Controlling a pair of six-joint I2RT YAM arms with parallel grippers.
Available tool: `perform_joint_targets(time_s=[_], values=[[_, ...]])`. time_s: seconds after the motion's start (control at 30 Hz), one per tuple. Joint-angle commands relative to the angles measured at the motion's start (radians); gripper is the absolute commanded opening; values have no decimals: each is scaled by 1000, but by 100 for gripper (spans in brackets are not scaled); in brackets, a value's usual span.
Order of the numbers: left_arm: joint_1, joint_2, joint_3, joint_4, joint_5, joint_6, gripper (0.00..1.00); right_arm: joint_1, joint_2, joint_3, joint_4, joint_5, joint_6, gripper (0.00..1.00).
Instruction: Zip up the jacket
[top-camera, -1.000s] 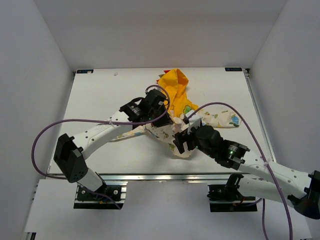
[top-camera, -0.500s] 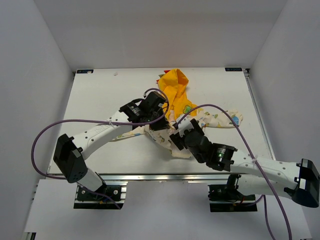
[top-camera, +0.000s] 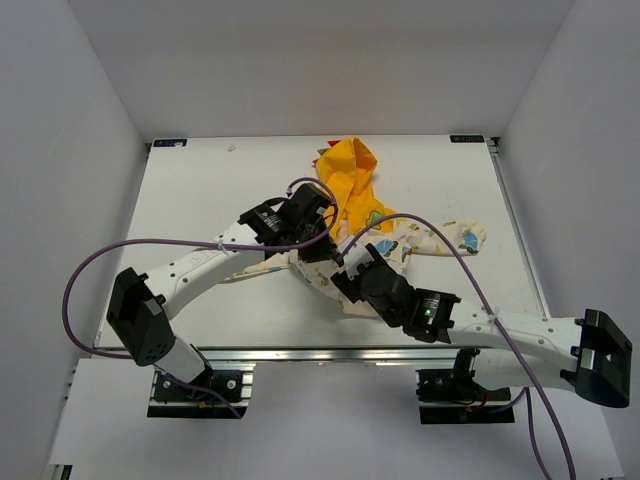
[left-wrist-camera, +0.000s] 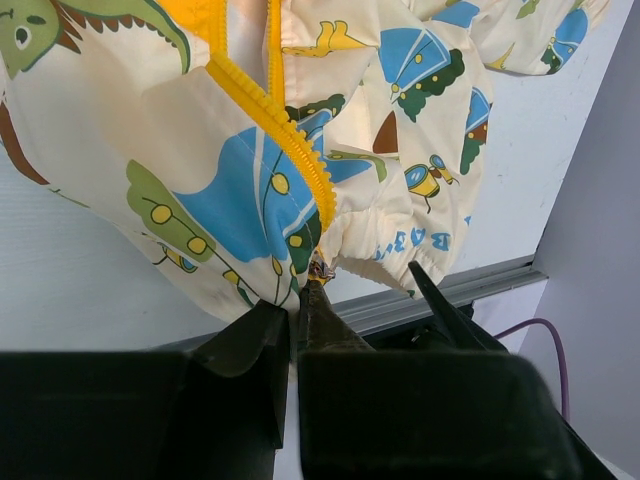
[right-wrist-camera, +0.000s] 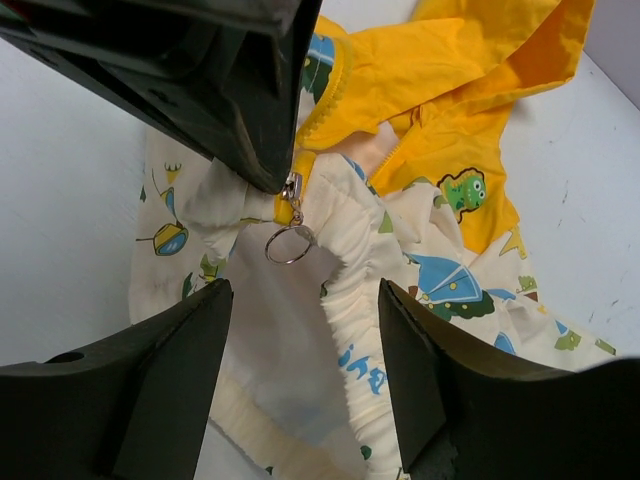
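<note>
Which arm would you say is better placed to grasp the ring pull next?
Right: the right gripper, open, has the ring pull just ahead of its jaws; the left gripper is shut on the jacket.

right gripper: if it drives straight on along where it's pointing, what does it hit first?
The right gripper would probably meet the zipper pull ring first, with the jacket's cream fabric behind it, below the left gripper pinching the zipper's end. Depth is hard to judge.
</note>
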Motion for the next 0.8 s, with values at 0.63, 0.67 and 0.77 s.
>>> perform_joint_targets(time_s=[0.63, 0.67, 0.77], values=[[0, -49, -19, 8, -13, -4, 0, 6, 50, -22, 172, 17, -31, 9], [-1, -49, -22, 8, -16, -1, 0, 6, 43, -20, 159, 3, -31, 7], [-1, -46, -31, 4, -22, 17, 0, 4, 31, -2, 96, -65, -25, 3]])
